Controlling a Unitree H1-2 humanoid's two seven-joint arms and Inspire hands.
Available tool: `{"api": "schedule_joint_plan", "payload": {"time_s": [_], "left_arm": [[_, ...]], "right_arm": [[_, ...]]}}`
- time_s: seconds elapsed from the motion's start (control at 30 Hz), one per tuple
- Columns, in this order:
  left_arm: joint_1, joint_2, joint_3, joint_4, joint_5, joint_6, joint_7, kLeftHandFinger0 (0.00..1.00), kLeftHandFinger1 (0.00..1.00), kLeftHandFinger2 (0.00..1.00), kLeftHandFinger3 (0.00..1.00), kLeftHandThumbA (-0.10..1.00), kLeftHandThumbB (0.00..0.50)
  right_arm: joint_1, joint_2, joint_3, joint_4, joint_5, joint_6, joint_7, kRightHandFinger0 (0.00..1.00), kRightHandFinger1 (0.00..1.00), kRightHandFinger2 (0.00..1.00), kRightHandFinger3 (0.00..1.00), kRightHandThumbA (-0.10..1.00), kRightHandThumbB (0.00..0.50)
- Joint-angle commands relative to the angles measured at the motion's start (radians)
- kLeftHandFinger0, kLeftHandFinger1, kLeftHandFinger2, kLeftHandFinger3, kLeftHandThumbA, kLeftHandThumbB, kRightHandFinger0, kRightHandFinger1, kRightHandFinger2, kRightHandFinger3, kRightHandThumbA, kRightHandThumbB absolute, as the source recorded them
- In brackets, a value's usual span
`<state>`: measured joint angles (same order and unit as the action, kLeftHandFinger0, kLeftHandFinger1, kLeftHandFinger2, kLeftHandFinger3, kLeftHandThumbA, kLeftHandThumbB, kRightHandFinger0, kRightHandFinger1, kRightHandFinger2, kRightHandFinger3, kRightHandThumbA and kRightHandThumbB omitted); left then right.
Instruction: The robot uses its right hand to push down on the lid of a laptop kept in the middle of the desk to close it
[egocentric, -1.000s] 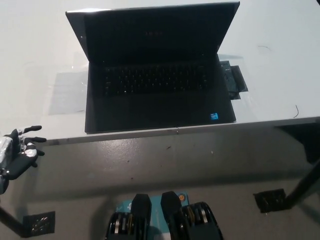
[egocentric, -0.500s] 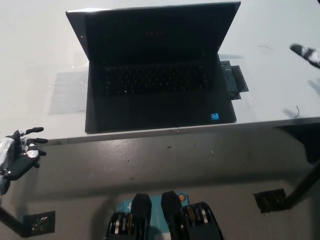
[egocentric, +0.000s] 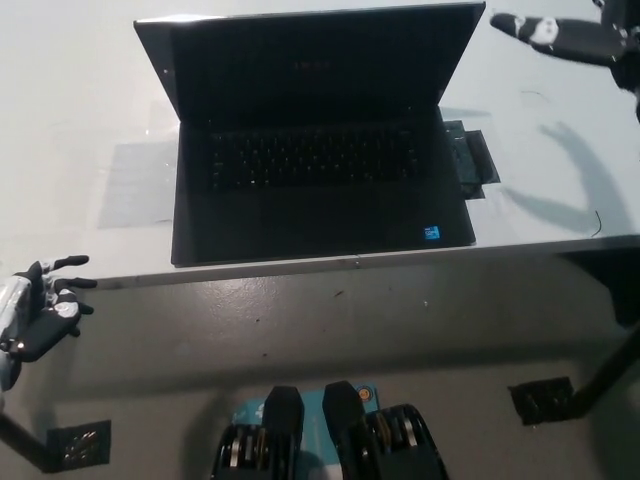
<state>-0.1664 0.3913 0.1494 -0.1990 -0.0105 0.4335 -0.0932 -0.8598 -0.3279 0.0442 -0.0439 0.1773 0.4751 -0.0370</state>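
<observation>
Laptop (egocentric: 315, 150) sits mid-desk (egocentric: 560, 150), lid fully up; your closing push hasn't begun. Right hand (egocentric: 565, 35) hovers beside the lid's top corner (grip unclear); left hand (egocentric: 35, 305) rests spread, low left.

You are looking down at a black laptop (egocentric: 310, 140) lying open in the middle of a white tabletop (egocentric: 70, 110). Its base is sitting flat, with the front edge running close along the tabletop's near edge. The dark keyboard is facing up, and a small blue sticker is showing at the base's front right corner. The lid (egocentric: 310, 65) is standing raised at the far side, its screen dark.
</observation>
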Motion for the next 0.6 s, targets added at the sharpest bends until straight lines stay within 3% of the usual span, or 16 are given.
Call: {"api": "schedule_joint_plan", "payload": {"time_s": [0.0,0.07,0.17,0.23,0.3,0.37,0.47,0.57], "left_arm": [[-0.018,0.038,-0.006,-0.034,0.015,0.012,-0.019,0.36,0.47,0.59,0.71,0.05,0.028],[-0.018,0.037,-0.010,-0.033,0.015,0.017,-0.018,0.36,0.47,0.59,0.71,0.05,0.029],[-0.022,0.039,-0.014,-0.033,0.014,0.015,-0.020,0.34,0.46,0.58,0.71,0.04,0.027],[-0.028,0.040,-0.010,-0.026,-0.003,-0.004,-0.030,0.34,0.44,0.57,0.70,-0.02,0.011],[-0.042,0.049,-0.021,-0.018,0.004,0.000,-0.039,0.38,0.47,0.60,0.71,-0.01,0.001],[-0.051,0.050,-0.028,-0.021,0.009,0.014,-0.041,0.38,0.46,0.59,0.72,-0.01,0.005],[-0.060,0.045,-0.029,-0.015,0.005,0.010,-0.044,0.35,0.45,0.59,0.70,0.00,0.013],[-0.073,0.041,-0.033,-0.011,0.006,0.019,-0.045,0.34,0.44,0.59,0.71,0.01,0.017]], "right_arm": [[-0.125,0.030,0.014,0.028,-0.046,-0.007,0.021,0.94,0.88,0.86,0.97,1.00,0.236],[-0.143,0.050,0.010,0.049,-0.043,-0.015,0.026,0.91,0.85,0.83,0.95,1.00,0.234],[-0.164,0.065,0.014,0.071,-0.055,-0.014,0.032,0.91,0.86,0.84,0.97,1.00,0.272],[-0.204,0.087,0.030,0.109,-0.067,-0.036,0.042,0.91,0.85,0.83,0.94,1.00,0.274],[-0.226,0.097,0.033,0.130,-0.070,-0.035,0.048,0.91,0.85,0.83,0.94,1.00,0.279],[-0.240,0.107,0.031,0.154,-0.066,-0.042,0.061,0.93,0.87,0.85,0.94,1.00,0.275],[-0.275,0.150,0.056,0.261,-0.089,-0.104,0.060,0.86,0.81,0.80,0.92,1.00,0.238],[-0.285,0.182,0.051,0.344,-0.083,-0.162,0.074,0.87,0.81,0.79,0.92,1.00,0.249]]}}
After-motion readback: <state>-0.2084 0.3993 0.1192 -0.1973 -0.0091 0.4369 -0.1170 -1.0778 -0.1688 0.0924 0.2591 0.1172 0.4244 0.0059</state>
